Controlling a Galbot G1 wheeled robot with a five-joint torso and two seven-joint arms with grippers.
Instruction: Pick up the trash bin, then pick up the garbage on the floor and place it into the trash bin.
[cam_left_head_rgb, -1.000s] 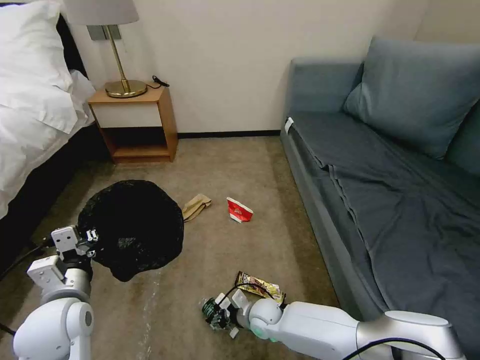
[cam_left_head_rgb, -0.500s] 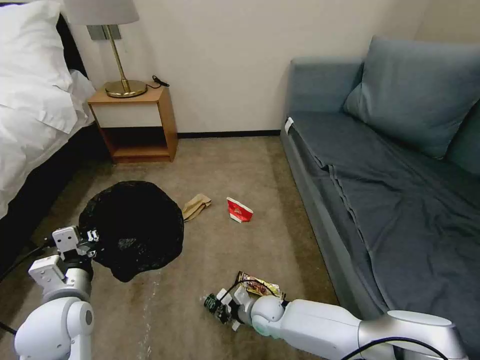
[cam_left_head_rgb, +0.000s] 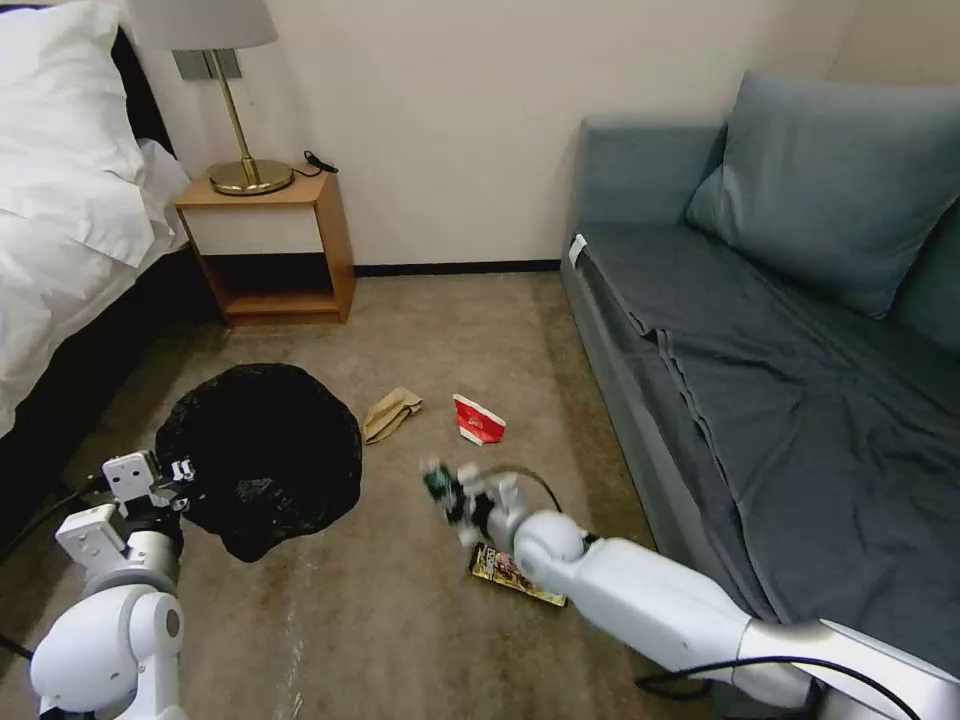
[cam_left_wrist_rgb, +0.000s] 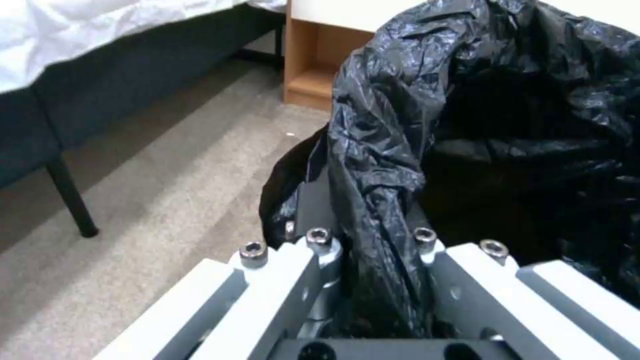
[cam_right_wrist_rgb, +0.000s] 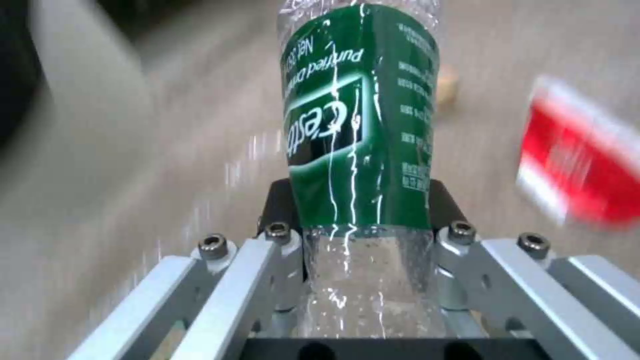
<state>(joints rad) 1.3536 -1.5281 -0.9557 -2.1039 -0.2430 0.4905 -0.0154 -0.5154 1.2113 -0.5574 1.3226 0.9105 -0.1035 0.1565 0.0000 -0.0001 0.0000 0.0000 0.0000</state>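
Observation:
The trash bin (cam_left_head_rgb: 260, 455), covered by its crinkled black bag, hangs at the left with my left gripper (cam_left_head_rgb: 185, 480) shut on its rim; the left wrist view has the bag's edge (cam_left_wrist_rgb: 380, 200) pinched between the fingers. My right gripper (cam_left_head_rgb: 455, 495) is lifted off the carpet, shut on the clear bottle (cam_left_head_rgb: 437, 482) with the green label (cam_right_wrist_rgb: 357, 125). Other garbage lies on the carpet: a tan paper bag (cam_left_head_rgb: 390, 412), a crushed red-and-white cup (cam_left_head_rgb: 478, 420) and a shiny snack wrapper (cam_left_head_rgb: 500, 570) partly under my right arm.
A grey-blue sofa (cam_left_head_rgb: 780, 380) fills the right side. A wooden nightstand (cam_left_head_rgb: 270, 245) with a brass lamp stands at the back wall, and a bed (cam_left_head_rgb: 70, 210) with white linen runs along the left. Open carpet lies between bin and sofa.
My right gripper has risen from the floor with the bottle and swung forward, past the snack wrapper, toward the red cup. The left arm and the bin have barely moved.

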